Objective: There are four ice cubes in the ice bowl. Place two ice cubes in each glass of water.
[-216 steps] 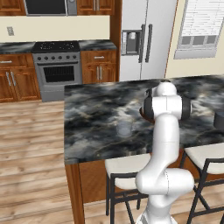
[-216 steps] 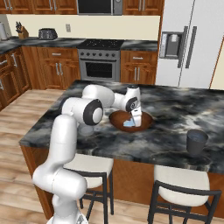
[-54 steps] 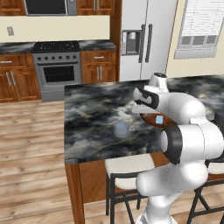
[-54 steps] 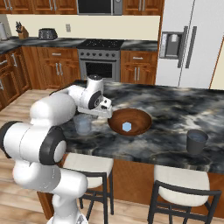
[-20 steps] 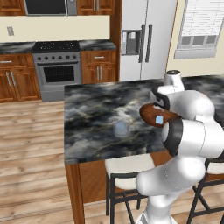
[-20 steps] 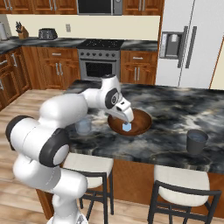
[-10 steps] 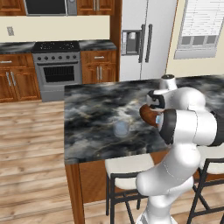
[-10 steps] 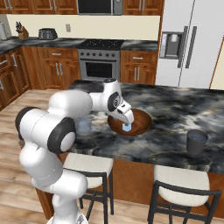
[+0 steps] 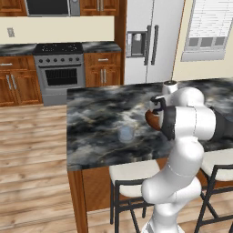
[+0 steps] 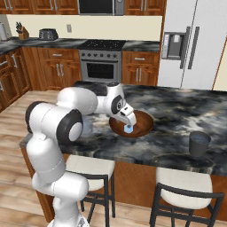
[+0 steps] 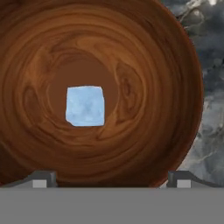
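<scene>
marble counter [image 10: 177, 115], round wooden bowl [image 11: 166, 78]

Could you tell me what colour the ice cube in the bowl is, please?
Pale blue-white; the ice cube shows best in the hand view.

One ice cube [image 11: 85, 105] lies in the ice bowl [image 11: 144, 57], near the middle of its floor, slightly toward 6 o'clock in the hand view. There is one ice bowl on the island counter [image 10: 177, 111]. Two glasses of water stand on that counter: one [image 9: 126, 134] at about 9 o'clock from the bowl in the left base view, the other [image 10: 199, 143] at about 4 o'clock from the bowl in the right base view. Two stools [image 10: 184, 188] stand at the counter's near side.
</scene>
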